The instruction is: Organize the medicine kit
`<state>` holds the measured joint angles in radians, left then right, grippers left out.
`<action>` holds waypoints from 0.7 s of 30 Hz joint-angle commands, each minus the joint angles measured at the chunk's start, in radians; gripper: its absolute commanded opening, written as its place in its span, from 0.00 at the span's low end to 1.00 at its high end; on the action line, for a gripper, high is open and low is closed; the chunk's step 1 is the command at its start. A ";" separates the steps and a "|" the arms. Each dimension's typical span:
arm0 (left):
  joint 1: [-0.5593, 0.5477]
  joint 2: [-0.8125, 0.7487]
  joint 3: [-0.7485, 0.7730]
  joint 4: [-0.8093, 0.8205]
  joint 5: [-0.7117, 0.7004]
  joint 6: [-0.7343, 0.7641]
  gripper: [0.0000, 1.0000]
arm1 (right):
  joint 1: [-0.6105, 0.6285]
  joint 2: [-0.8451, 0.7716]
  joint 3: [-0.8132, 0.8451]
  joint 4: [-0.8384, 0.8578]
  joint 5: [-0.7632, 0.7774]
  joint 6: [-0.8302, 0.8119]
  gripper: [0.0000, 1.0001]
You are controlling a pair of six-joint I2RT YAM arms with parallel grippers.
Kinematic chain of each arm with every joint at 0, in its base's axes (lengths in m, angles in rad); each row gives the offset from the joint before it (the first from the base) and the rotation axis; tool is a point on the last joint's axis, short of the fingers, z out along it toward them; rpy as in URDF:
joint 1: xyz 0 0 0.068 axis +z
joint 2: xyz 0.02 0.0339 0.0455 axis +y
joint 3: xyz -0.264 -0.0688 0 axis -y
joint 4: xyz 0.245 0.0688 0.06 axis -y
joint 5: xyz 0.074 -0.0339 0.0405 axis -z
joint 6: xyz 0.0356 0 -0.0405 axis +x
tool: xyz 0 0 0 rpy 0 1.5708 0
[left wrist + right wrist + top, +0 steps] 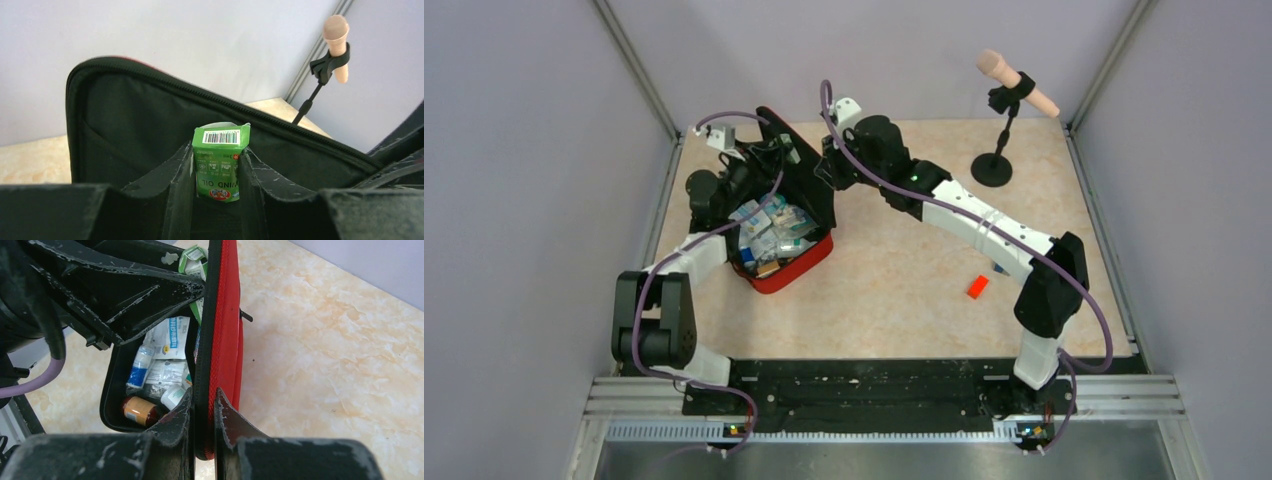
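The red medicine kit (796, 272) sits open on the desk (904, 270), left of centre, its base full of supplies (769, 235). The right fingers (231, 421) pinch the edge of the upright lid (226, 330). The left fingers (176, 190) hold a green wind-oil box (220, 150) before the black lining (125, 115).

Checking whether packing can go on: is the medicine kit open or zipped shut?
Open: the medicine kit lid stands raised, edge pinched by the right hand; supplies show in the base.
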<state>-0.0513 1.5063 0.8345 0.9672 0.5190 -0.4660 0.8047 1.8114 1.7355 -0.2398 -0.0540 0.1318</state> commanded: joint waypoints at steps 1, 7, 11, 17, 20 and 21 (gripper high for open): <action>-0.006 -0.026 -0.015 0.147 0.028 0.023 0.33 | 0.007 0.047 0.034 -0.025 0.009 -0.014 0.08; -0.005 -0.086 0.006 -0.020 -0.019 0.068 0.65 | 0.005 0.062 0.044 -0.028 0.004 -0.006 0.08; -0.005 -0.101 0.039 -0.105 -0.017 0.094 0.68 | 0.006 0.067 0.050 -0.030 -0.005 -0.002 0.08; -0.005 -0.120 0.103 -0.225 -0.003 0.103 0.69 | 0.006 0.062 0.044 -0.030 0.006 -0.007 0.08; -0.005 -0.104 0.112 -0.230 -0.022 0.092 0.68 | 0.006 0.065 0.047 -0.030 -0.001 -0.003 0.08; -0.005 -0.100 0.112 -0.231 -0.027 0.090 0.68 | 0.007 0.065 0.048 -0.029 -0.001 -0.003 0.08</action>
<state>-0.0544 1.4239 0.9047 0.7532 0.5076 -0.3855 0.8047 1.8301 1.7634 -0.2489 -0.0555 0.1333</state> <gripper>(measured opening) 0.688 0.097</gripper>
